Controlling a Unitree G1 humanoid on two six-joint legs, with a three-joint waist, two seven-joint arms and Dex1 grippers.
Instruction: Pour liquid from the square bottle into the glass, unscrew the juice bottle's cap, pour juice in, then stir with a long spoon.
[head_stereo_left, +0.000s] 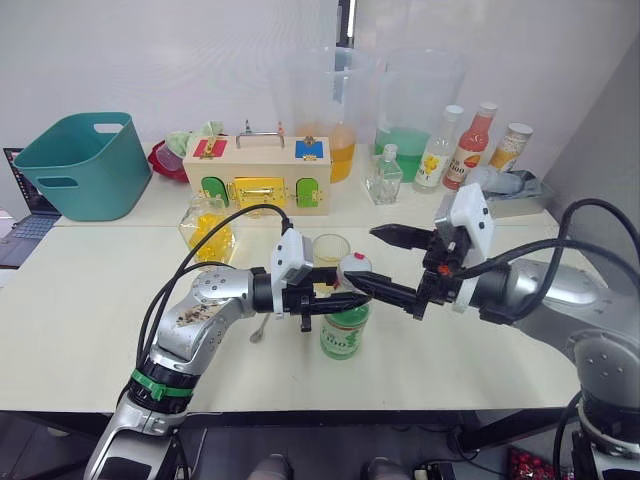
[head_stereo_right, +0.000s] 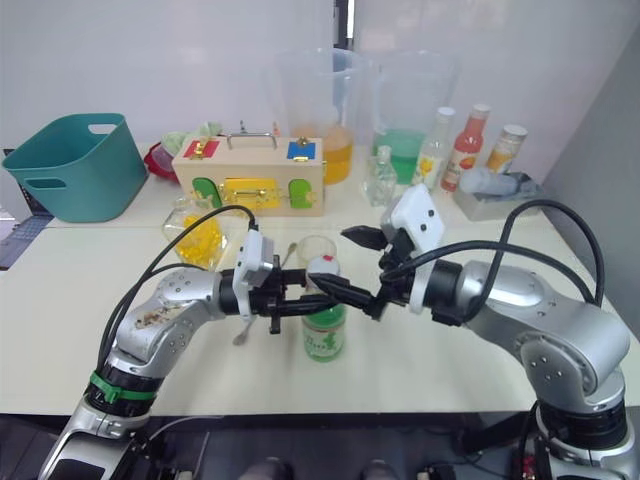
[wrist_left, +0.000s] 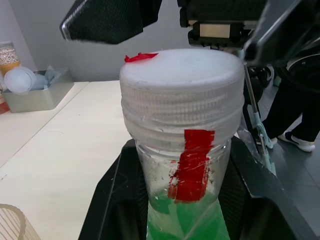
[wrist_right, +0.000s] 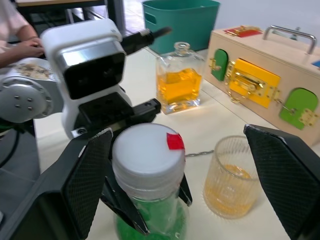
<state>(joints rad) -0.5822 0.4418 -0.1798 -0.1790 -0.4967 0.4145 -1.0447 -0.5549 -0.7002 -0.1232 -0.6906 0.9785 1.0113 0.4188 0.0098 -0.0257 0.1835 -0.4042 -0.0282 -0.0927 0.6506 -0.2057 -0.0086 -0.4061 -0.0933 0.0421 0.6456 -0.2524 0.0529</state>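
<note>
The juice bottle (head_stereo_left: 345, 335) stands upright near the table's front, pale green inside, with a green-and-white label. My left gripper (head_stereo_left: 340, 299) is shut on its neck just below the white cap (wrist_left: 181, 75), which bears a red mark. My right gripper (head_stereo_left: 372, 258) is open, one finger low beside the cap and the other above it; in the right wrist view its fingers (wrist_right: 85, 185) flank the cap. Just behind the bottle stands the glass (wrist_right: 231, 177) with a little yellow liquid. The square bottle (head_stereo_left: 208, 228) stands to the left, part full. The long spoon (head_stereo_right: 243, 330) lies under my left arm.
Along the back are a teal basket (head_stereo_left: 80, 165), a wooden latch box (head_stereo_left: 258, 175), two tall pitchers (head_stereo_left: 330, 100), a small clear square bottle (head_stereo_left: 384, 178), a yellow-labelled bottle (head_stereo_left: 437, 150), a red-orange bottle (head_stereo_left: 472, 145) and a grey tray (head_stereo_left: 510, 195). A person's arm (wrist_right: 15, 30) shows beyond the table.
</note>
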